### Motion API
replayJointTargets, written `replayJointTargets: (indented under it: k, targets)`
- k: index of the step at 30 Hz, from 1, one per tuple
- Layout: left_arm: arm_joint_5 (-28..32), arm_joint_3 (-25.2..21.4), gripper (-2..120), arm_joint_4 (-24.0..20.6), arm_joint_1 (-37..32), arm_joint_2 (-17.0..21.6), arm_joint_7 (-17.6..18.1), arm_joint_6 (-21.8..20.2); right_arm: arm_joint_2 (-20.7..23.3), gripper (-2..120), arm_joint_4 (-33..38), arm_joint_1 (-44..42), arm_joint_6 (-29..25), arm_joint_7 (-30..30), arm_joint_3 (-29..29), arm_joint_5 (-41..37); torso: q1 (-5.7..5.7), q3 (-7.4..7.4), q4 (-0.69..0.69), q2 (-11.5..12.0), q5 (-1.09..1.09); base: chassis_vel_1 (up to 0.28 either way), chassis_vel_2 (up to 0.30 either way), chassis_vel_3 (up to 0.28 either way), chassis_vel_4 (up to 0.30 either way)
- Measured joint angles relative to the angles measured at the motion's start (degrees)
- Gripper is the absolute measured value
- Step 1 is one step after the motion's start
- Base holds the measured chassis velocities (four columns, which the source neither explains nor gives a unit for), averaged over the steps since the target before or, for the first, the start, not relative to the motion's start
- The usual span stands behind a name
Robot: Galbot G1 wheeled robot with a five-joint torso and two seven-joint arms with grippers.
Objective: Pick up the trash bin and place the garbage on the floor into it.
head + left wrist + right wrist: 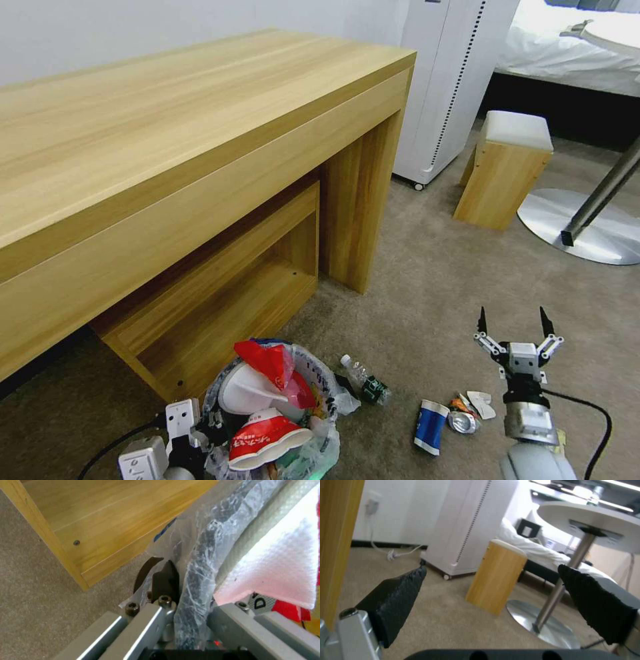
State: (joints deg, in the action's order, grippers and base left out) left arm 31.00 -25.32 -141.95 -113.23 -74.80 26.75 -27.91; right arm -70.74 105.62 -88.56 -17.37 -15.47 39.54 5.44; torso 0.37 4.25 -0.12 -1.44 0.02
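The trash bin (320, 373), lined with a clear crinkled bag, stands on the carpet at the lower left of the head view. In it lie a red wrapper (270, 360), a white slipper (247, 393) and a red-white cup (267, 437). My left gripper (203, 430) is shut on its bagged rim (196, 580); one dark finger (165, 580) presses the plastic from outside. On the floor to the right lie a small bottle (363, 381), a blue-white packet (430, 425), a crushed can (461, 421) and white scraps (481, 404). My right gripper (513, 323) hangs open above them, its pads (396, 597) wide apart.
A wooden desk (167, 153) with a low shelf (220, 293) rises right behind the bin. A white cabinet on wheels (453, 80), a wooden stool (510, 170) and a round table's metal base (587, 230) stand to the right. Open carpet lies between them.
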Motion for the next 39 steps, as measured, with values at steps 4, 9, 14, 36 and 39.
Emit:
replayJointTargets:
  k: [4, 9, 14, 36, 39]
  targets:
    - [-0.2, -0.5, 0, -0.8, -0.7, 0.6, -0.2, 0.1, 12.7, 100, -0.4, 1.9, 5.9, -2.1, -3.5, -6.1, 0.0, 0.0, 0.0, 0.0, -0.03, 0.0, 0.0, 0.0, 0.0]
    - [1.2, -1.1, 0, -1.3, -0.9, 1.1, 0.4, 0.0, 21.6, 100, -1.7, 7.4, 14.3, -3.7, -9.7, -18.8, 0.0, 0.0, 0.0, 0.0, 0.0, 0.0, 0.0, 0.0, 0.0]
    - [5.2, -1.6, 0, -1.3, -0.3, 2.6, 1.7, 0.0, 28.2, 100, -3.6, 15.7, 20.9, 0.0, -17.2, -34.8, 0.0, 0.0, 0.02, 0.0, 0.0, 0.0, 0.0, 0.0, 0.0]
    - [20.4, -1.4, 0, 1.2, 6.1, 7.1, 13.6, 2.1, 29.6, 100, -11.7, 27.3, 33.7, 16.8, -35.8, -45.8, 0.0, 0.0, -0.01, 0.0, -0.01, 0.0, 0.0, 0.0, 0.0]
    - [20.3, -1.2, 0, 1.2, 6.0, 7.1, 13.6, 2.1, 29.5, 100, -12.0, 27.7, 33.6, 17.6, -36.3, -46.1, 0.0, 0.0, -0.01, 0.0, -0.01, 0.0, 0.0, 0.0, 0.0]
